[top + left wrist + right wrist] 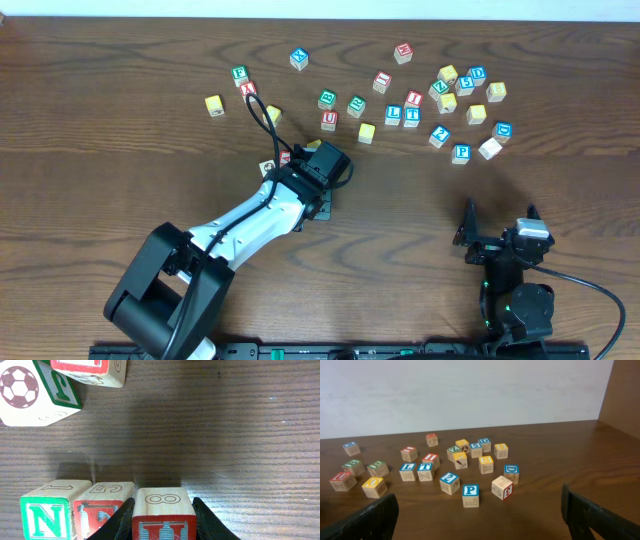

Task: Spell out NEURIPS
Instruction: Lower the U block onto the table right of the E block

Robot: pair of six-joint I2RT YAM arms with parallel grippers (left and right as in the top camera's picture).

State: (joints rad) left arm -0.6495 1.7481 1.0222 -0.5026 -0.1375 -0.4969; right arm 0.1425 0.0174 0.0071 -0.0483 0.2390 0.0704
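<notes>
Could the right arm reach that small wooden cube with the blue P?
Probably yes: the open right gripper faces the small wooden cube with the blue P across bare tabletop, with no other block between.

Robot lab: wood table, white wall

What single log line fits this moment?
left gripper: shut on red-lettered cube | spot: beside E cube, N cube | right gripper: open, empty

U cube fills my left gripper; E cube just beside one finger, no gap. Bare table right and ahead; soccer-ball cube far ahead-left.
</notes>
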